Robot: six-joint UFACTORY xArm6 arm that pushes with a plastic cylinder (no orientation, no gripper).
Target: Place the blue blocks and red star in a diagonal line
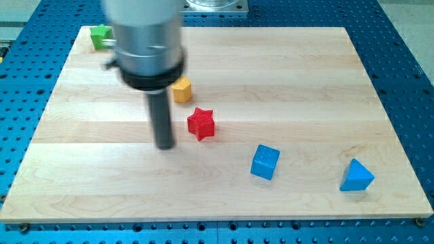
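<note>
A red star (201, 124) lies near the middle of the wooden board (285, 74). A blue cube (264, 163) lies below and to the right of it. A blue triangular block (356, 177) lies further right, near the board's lower right. The three run roughly in a slanted row from the star down to the right. My tip (165, 145) rests on the board just left of the red star, a small gap apart from it.
A yellow block (181, 89) lies just above the red star, partly behind the arm. A green block (102, 36) sits at the board's top left corner. A blue perforated table (407, 68) surrounds the board.
</note>
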